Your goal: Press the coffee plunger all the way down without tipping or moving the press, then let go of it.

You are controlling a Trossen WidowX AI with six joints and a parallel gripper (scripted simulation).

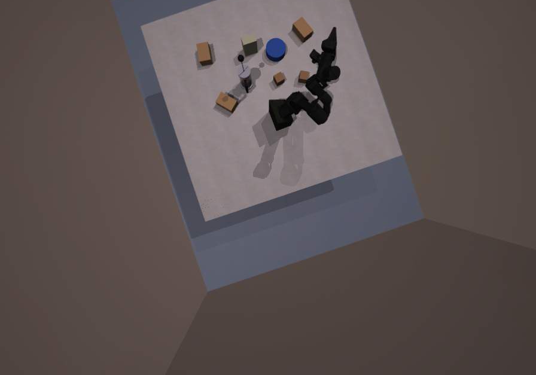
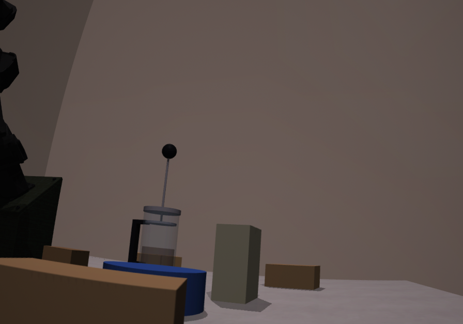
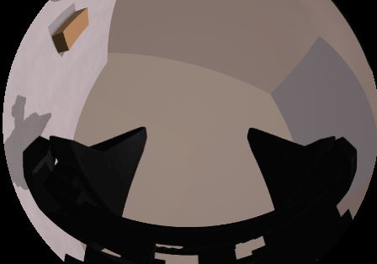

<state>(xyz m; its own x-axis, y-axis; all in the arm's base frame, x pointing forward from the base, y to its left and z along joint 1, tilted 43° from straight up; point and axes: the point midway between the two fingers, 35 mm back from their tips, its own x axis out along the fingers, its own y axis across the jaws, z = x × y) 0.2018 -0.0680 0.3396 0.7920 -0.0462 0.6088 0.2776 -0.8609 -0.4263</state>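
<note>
Tool (image 1: 331,37) wide open, empty, well apart from coffee press (image 1: 244,76)

Black jointed arm (image 1: 317,90), pointed claw (image 3: 193,150)
</note>
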